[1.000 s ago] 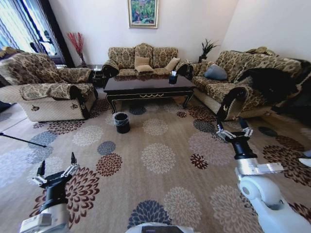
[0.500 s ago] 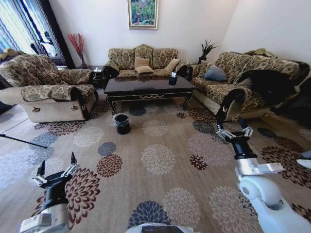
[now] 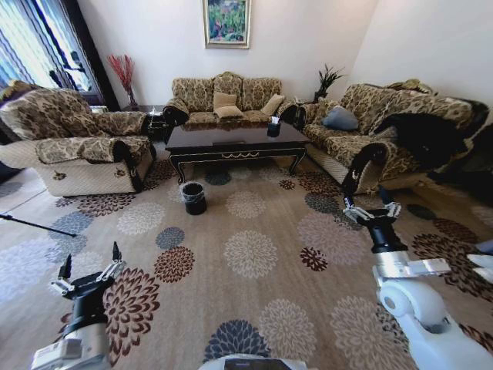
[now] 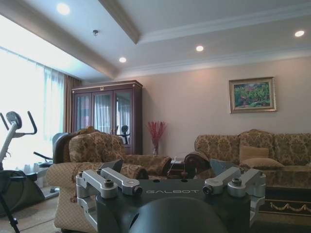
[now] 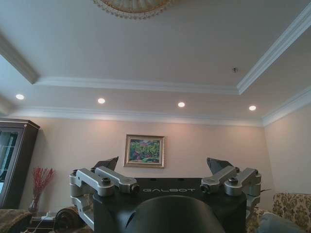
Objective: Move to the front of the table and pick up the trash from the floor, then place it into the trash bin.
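Note:
The dark glossy table [image 3: 231, 143] stands across the room on the flowered carpet, and its gold-trimmed rail [image 4: 284, 206] also shows in the left wrist view. The small black trash bin [image 3: 193, 196] sits on the floor just before the table's left front leg. I cannot make out the trash on the carpet. My left gripper [image 3: 91, 262] [image 4: 167, 167] hangs open and holds nothing low at the left. My right gripper [image 3: 367, 202] [image 5: 163, 164] is raised at the right, open and holding nothing, pointing up.
Patterned sofas ring the table: one at left [image 3: 77, 142], one behind [image 3: 226, 96], one at right [image 3: 370, 131] with a dark cloth [image 3: 431, 127]. A black tissue box [image 3: 274, 125] stands on the table. A thin black rod [image 3: 35, 223] lies at far left. Open carpet [image 3: 250, 250] lies ahead.
The whole head view has shifted a little. Both arms keep their pose and both grippers stay open.

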Available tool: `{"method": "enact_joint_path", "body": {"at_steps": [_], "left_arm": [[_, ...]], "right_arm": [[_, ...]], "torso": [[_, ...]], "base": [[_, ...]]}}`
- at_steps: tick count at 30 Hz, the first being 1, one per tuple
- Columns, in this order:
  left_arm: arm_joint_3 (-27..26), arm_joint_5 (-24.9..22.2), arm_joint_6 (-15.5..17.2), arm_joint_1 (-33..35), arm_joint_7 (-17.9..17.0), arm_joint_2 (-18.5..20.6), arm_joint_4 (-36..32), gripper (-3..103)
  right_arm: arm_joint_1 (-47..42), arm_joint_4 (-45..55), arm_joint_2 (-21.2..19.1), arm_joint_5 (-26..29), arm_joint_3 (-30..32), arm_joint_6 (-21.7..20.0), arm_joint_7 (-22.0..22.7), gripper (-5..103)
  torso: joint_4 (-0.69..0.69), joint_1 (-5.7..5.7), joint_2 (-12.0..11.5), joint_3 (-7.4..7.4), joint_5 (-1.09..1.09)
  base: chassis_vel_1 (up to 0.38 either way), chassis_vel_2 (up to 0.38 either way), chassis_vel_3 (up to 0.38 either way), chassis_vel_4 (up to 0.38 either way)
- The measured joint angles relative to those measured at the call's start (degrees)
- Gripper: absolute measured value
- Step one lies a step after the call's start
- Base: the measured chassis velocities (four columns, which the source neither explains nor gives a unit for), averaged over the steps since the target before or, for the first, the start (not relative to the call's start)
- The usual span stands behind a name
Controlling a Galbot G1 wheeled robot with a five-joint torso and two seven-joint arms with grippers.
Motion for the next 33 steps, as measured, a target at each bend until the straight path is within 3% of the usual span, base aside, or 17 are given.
{"method": "enact_joint_path", "body": {"at_steps": [33], "left_arm": [[0.0, 0.0, 0.0, 0.0, 0.0, 0.0, 0.0, 100]], "right_arm": [[0.0, 0.0, 0.0, 0.0, 0.0, 0.0, 0.0, 100]], "torso": [[0.00, 3.79, 8.6, 4.77, 0.00]], "base": [[0.000, 0.000, 0.000, 0.000]]}}
